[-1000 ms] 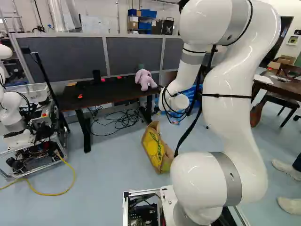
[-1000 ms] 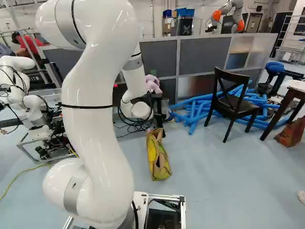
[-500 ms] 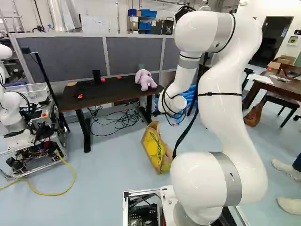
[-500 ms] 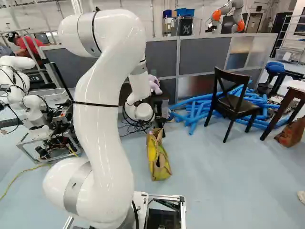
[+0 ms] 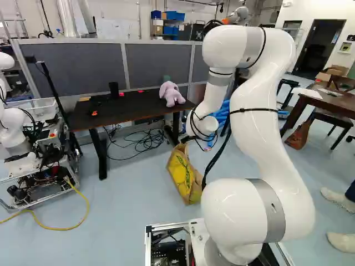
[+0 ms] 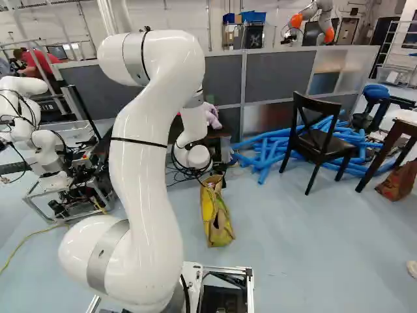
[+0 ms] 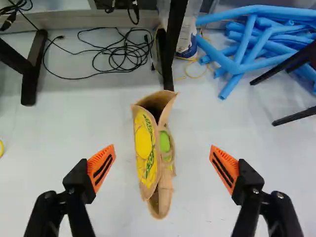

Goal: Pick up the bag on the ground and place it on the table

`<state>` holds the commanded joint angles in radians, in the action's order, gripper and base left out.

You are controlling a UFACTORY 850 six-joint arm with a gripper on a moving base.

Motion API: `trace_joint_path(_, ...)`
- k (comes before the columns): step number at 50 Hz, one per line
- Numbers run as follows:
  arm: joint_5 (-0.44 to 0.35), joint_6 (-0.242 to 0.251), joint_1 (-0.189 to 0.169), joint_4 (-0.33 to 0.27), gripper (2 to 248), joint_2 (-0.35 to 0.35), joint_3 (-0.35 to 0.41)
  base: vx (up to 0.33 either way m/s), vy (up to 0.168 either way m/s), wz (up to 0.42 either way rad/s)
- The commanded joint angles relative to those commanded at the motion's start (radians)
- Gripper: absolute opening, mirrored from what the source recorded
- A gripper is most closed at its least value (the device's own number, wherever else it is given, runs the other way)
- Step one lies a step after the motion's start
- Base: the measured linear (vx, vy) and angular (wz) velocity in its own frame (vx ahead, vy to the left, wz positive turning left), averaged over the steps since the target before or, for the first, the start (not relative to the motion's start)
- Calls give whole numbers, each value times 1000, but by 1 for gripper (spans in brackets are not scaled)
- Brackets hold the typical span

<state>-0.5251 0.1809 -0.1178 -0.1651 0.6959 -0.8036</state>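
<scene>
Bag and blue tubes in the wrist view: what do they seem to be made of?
The bag looks like matte tan paper or coarse woven cloth: stiff mouth, creased sides; I can't settle which. The blue tubes look like matte foam, being thick and gently bent.

Bag on the floor; pink plush on dark table

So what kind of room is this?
It looks like a robot lab or workshop. There's another robot on a metal frame with wires, a white robot arm close to us, and tangled black cables on the floor.
</scene>
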Motion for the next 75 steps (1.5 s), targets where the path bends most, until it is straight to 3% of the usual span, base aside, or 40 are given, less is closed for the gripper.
trace_joint_path(32,19,8,2,0,247,131,-93,0,0,0)
trace_joint_path(75,163,8,-8,0,247,334,-291,0,0,0)
